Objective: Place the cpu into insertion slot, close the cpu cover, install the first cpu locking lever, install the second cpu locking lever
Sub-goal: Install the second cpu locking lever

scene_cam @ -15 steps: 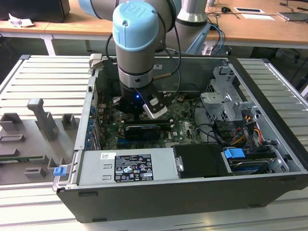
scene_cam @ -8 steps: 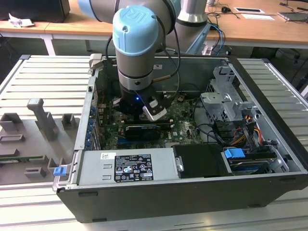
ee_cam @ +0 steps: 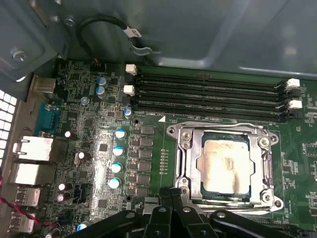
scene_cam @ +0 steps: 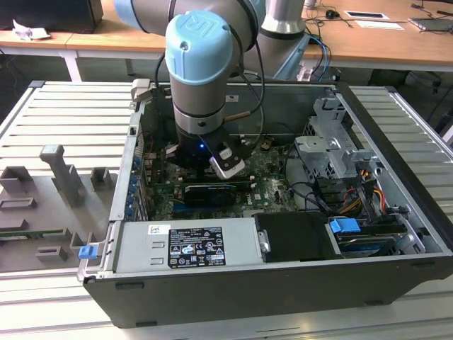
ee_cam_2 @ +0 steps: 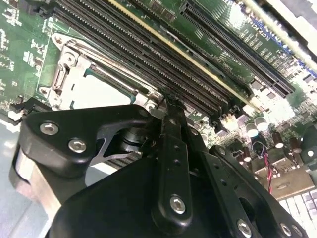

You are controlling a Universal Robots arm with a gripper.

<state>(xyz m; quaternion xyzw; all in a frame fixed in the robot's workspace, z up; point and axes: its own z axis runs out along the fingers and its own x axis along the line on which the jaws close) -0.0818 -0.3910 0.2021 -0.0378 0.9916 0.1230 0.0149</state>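
While the cpu (ee_cam: 225,166) sits under the cpu cover (ee_cam: 184,158), gripper (ee_cam: 171,196) clenched empty at its edge.

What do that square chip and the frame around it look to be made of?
The cpu has a pale, matte metal-looking top, slightly smudged. The cpu cover around it looks like bare silvery steel: it glints and has stamped edges. Both are guesses from their sheen.

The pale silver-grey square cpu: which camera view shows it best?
The first wrist view: the pale silver-grey square cpu lies in full sight inside the silvery metal cpu cover. In the second wrist view the black gripper hides part of the cpu.
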